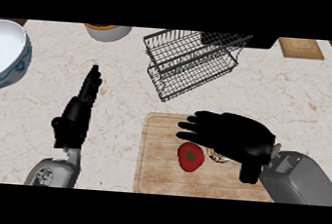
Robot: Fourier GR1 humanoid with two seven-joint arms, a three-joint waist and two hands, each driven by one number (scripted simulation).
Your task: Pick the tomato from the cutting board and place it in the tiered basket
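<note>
A red tomato (190, 157) with a green stem star lies on the wooden cutting board (157, 174) at the lower middle. My right hand (232, 135) hovers over the board just right of and above the tomato, fingers spread toward the left and relaxed, holding nothing. It partly hides a small pale object (218, 156) beside the tomato. The black wire tiered basket (190, 62) stands behind the board, tilted in the view. My left hand (79, 110) is held edge-on above the counter at the left, fingers straight and pointing away.
A large white bowl (3, 54) with a blue rim sits at the far left edge. An orange-and-white cup (107, 32) stands at the back. A small wooden block (301, 47) lies at the back right.
</note>
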